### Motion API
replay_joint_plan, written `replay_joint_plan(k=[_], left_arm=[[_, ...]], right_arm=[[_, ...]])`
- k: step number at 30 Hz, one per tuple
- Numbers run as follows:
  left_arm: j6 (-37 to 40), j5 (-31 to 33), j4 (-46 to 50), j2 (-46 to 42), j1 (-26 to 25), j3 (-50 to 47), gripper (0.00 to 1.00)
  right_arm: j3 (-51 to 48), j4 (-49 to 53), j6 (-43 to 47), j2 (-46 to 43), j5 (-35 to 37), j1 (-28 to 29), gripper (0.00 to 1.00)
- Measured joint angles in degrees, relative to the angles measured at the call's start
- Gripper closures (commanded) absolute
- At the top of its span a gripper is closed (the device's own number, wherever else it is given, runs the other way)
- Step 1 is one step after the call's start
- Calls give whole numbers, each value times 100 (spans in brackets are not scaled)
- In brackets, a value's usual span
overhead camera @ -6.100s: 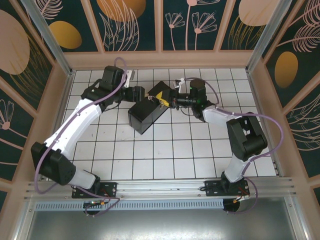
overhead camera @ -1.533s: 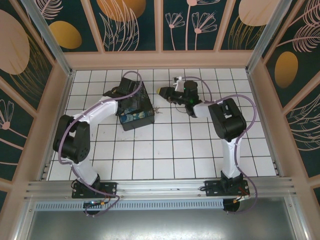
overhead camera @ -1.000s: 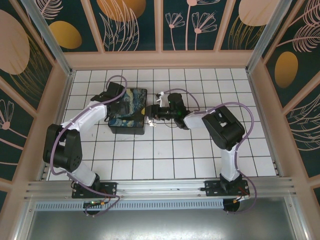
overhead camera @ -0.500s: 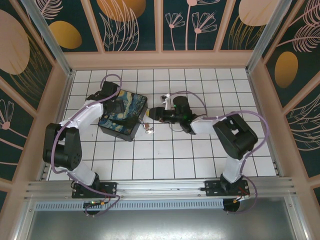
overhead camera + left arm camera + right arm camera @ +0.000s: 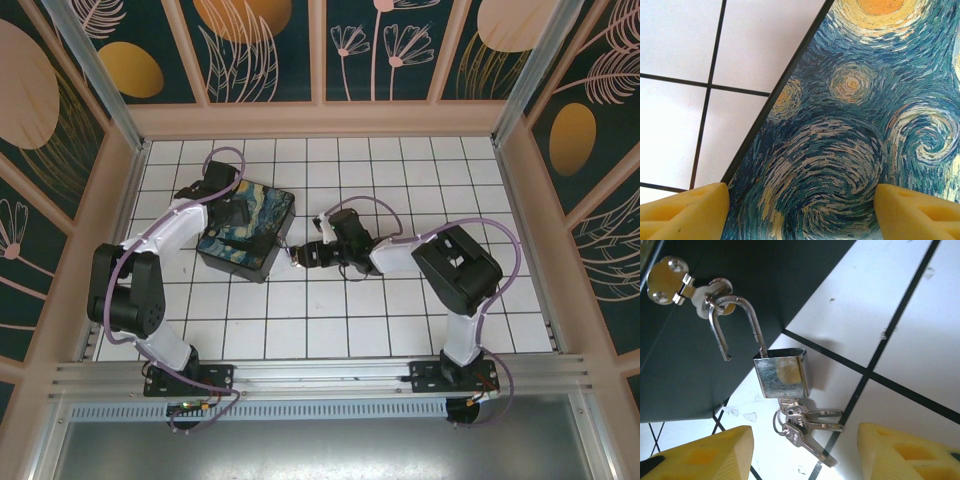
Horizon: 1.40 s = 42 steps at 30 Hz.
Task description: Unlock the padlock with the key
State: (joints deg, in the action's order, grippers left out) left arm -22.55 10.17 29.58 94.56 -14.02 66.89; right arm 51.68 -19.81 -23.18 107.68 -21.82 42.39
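Note:
The silver padlock (image 5: 781,373) hangs by its shackle (image 5: 735,320) from the hasp loop (image 5: 717,299) on the black box's front wall. One shackle end is out of the body. A bunch of small keys (image 5: 812,426) on a ring sticks out of the padlock's bottom and rests on the white tile. My right gripper (image 5: 805,452) is open, its yellow fingers (image 5: 705,452) either side of the keys and short of them. In the top view the padlock (image 5: 292,256) sits just ahead of the right gripper (image 5: 306,254). My left gripper (image 5: 802,212) is open over the box's starry-night lid (image 5: 850,125).
The black box (image 5: 246,232) sits skewed at the left middle of the white tiled table (image 5: 330,310). Wooden walls (image 5: 320,118) ring the table on three sides. Open tiles lie in front of and to the right of the arms.
The box has turned and slid a little nearer under the left gripper. The right gripper has followed the padlock toward the near side, and its jaws have widened away from the keys.

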Motion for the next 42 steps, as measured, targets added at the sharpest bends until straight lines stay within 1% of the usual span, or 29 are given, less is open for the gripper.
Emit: replay_joint_plan(k=[3, 7, 13, 19, 21, 23, 27, 29, 31, 33, 36, 42], left_arm=[[4, -66, 0, 2, 0, 90, 24], [44, -98, -22, 2, 0, 162, 24], [59, -140, -24, 7, 0, 162, 24], [129, -140, -24, 22, 0, 162, 24], [133, -138, -24, 44, 0, 162, 24], [146, -138, -24, 63, 0, 162, 24], [149, -138, -24, 79, 0, 162, 24], [151, -138, -24, 96, 0, 166, 24], [151, -138, -24, 109, 0, 170, 24], [151, -138, -24, 129, 0, 170, 24], [151, -142, -24, 149, 0, 170, 25], [151, -234, -42, 162, 0, 170, 25]], right_arm=[[162, 37, 66, 92, 90, 92, 41], [409, 35, 168, 280, 236, 240, 38], [737, 164, 315, 540, 389, 310, 41], [1132, 446, 518, 778, 575, 332, 48], [1174, 509, 588, 800, 601, 337, 52], [1174, 509, 643, 822, 638, 337, 54], [1174, 509, 686, 824, 678, 343, 54], [1174, 509, 726, 826, 706, 358, 55], [1174, 507, 761, 828, 739, 372, 63], [1172, 483, 774, 846, 761, 382, 67], [1128, 398, 673, 833, 693, 367, 70], [586, -527, -247, 739, 2, 195, 72]])
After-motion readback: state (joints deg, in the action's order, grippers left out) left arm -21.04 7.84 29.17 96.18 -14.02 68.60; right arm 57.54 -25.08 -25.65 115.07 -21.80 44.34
